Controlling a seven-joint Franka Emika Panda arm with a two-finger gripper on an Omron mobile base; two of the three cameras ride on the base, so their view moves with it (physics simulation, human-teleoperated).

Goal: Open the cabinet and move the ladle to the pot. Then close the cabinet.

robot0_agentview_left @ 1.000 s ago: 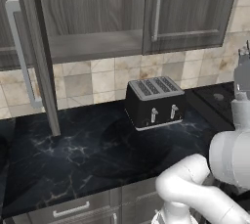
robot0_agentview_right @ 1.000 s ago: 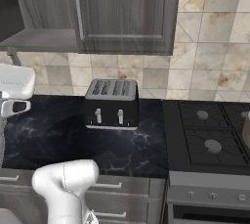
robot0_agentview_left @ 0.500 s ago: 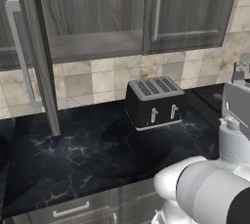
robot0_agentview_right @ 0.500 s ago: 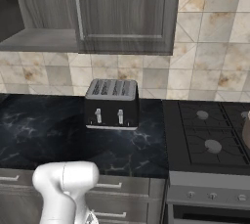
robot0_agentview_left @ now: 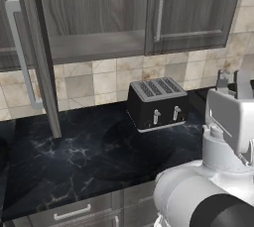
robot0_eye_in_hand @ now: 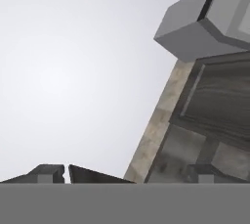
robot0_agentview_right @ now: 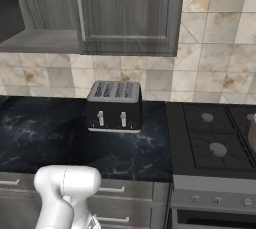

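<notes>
Cabinet [robot0_agentview_left: 94, 18] left door swung wide above the worktop's back edge, right door shut | toaster [robot0_agentview_left: 158, 103] against the tiled back wall beside the stove [robot0_agentview_right: 215, 138] | claw released, fingers spread, nothing held | ladle unseen, pot partly in view on the stove | advice: bring the hand level with the open shelf before reaching in.

A black four-slot toaster [robot0_agentview_left: 158, 103] stands upright on the dark marbled counter [robot0_agentview_left: 74, 156], close to the beige tiled backsplash [robot0_agentview_left: 89, 82], its two silver levers facing outward. Just beside the counter on the right sits a black gas stove [robot0_agentview_right: 215, 140] with round burners and a row of knobs along its front. Grey drawer fronts [robot0_agentview_right: 125, 190] with horizontal silver handles run below the counter edge
</notes>
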